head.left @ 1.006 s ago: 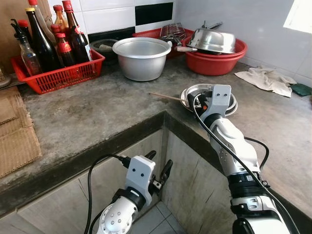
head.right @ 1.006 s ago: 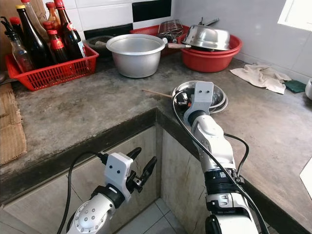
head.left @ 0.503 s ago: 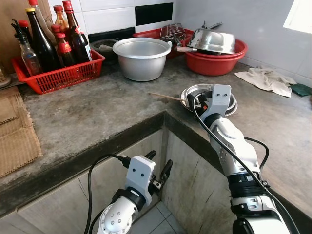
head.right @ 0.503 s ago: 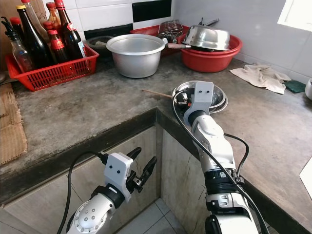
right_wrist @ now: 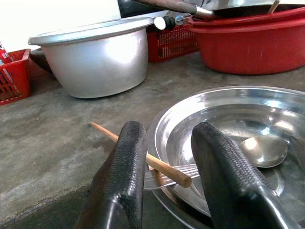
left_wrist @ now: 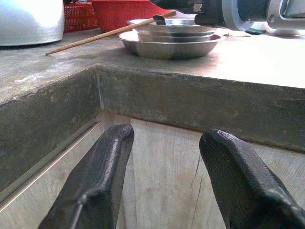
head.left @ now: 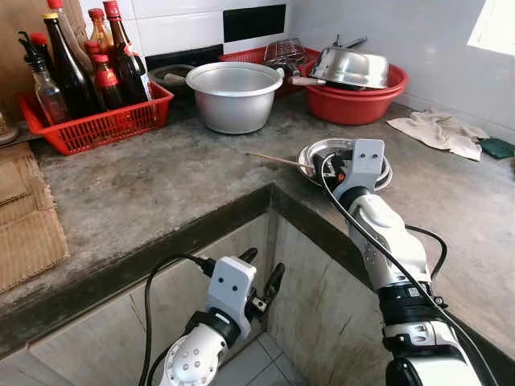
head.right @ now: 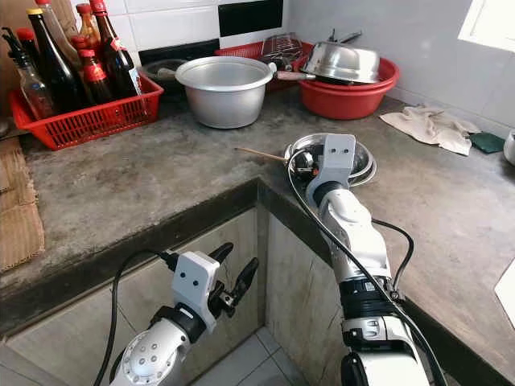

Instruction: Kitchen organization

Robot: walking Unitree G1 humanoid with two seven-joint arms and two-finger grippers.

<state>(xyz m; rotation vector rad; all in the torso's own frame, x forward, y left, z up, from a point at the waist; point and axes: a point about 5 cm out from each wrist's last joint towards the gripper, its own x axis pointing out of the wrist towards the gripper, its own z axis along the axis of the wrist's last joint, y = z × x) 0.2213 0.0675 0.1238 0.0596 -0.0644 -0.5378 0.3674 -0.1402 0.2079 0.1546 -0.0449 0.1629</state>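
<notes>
A thin wooden chopstick (head.left: 273,159) lies on the concrete counter with one end resting on the rim of a stack of steel plates (head.left: 310,151). My right gripper (head.left: 323,166) hovers low at that rim. In the right wrist view the gripper (right_wrist: 169,133) is open, and the chopstick's end (right_wrist: 164,169) lies between the two fingers without either pressing on it. A steel spoon (right_wrist: 264,149) lies in the top plate (right_wrist: 228,112). My left gripper (head.left: 262,268) hangs open below the counter edge, in front of the cabinet, holding nothing (left_wrist: 167,138).
Behind the plates stand an aluminium pot (head.left: 233,96), a red basin (head.left: 354,103) with an upturned steel bowl (head.left: 350,67), and a red basket of bottles (head.left: 96,122). A cloth (head.left: 438,130) lies at the right. Cardboard (head.left: 24,229) lies at the left. The counter makes an inside corner (head.left: 272,193).
My right gripper has edged very slightly farther over the plates' rim. The left arm and the chopstick have not moved.
</notes>
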